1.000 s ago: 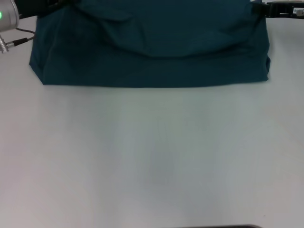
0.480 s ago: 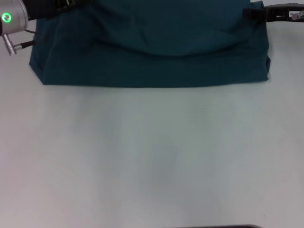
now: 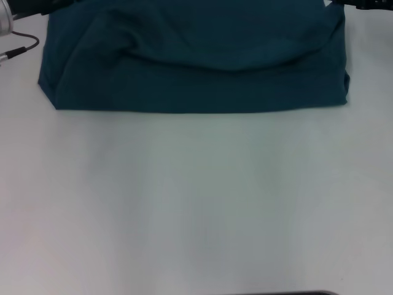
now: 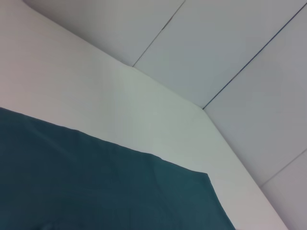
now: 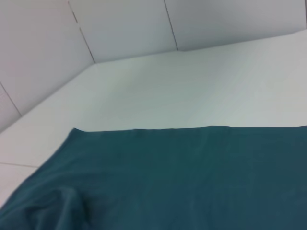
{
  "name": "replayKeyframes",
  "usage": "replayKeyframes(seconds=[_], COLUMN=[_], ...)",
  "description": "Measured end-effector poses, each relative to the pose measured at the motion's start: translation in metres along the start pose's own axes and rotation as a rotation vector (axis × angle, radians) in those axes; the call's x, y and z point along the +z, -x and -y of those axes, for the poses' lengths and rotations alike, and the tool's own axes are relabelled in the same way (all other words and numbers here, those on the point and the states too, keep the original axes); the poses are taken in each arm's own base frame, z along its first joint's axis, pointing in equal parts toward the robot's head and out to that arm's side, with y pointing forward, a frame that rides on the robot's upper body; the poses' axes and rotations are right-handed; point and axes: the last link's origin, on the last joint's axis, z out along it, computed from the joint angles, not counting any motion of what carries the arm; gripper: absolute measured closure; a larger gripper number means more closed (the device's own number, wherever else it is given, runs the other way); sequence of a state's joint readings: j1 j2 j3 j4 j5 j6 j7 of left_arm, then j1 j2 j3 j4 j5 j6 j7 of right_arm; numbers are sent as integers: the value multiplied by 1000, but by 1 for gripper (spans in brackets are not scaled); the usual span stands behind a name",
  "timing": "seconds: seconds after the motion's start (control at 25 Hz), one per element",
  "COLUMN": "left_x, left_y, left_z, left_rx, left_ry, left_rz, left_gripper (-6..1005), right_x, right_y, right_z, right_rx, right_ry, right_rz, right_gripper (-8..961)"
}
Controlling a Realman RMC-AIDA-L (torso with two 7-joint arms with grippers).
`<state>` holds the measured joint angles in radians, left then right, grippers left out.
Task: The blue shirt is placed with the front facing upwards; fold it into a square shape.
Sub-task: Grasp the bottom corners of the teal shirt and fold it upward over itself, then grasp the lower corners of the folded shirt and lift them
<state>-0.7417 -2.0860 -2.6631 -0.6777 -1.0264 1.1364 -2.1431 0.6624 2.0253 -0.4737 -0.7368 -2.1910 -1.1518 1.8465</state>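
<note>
The blue shirt (image 3: 196,67) lies folded as a wide teal band at the far side of the white table (image 3: 196,203), plain side up, with loose wrinkles along its upper layer. No lettering shows. My left gripper (image 3: 27,6) is at the shirt's far left corner, mostly out of view. My right gripper (image 3: 362,3) is at the far right corner, only a dark sliver showing. The shirt also shows in the left wrist view (image 4: 96,187) and in the right wrist view (image 5: 182,182), lying flat on the table.
A grey cable (image 3: 21,48) from the left arm hangs just left of the shirt. The table's far edge meets a panelled wall (image 4: 230,43). A dark strip (image 3: 282,293) lies at the near table edge.
Both arms have risen a little and show less in the head view. The shirt's left upper layer has shifted and wrinkled a little.
</note>
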Motion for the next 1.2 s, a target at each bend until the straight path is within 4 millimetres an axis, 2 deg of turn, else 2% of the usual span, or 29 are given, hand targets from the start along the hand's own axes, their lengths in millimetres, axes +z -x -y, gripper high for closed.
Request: replayKeyframes(seconds=[0.12, 0.28, 0.84, 1.2], left_x=[-4, -7, -42, -50], left_y=[3, 8, 35, 50], left_z=[1, 2, 3, 6], left_rx=[-4, -12, -8, 39], left_ry=[9, 19, 114, 108], left_rz=[3, 12, 109, 182], left_gripper=[262, 111, 112, 113], right_x=[-6, -15, -67, -68], right_y=[-3, -8, -51, -63], right_z=[1, 2, 14, 19], right_rx=[13, 26, 75, 133], right_ry=[15, 35, 61, 7], right_rz=[5, -12, -128, -297], right_gripper=[286, 286, 287, 293])
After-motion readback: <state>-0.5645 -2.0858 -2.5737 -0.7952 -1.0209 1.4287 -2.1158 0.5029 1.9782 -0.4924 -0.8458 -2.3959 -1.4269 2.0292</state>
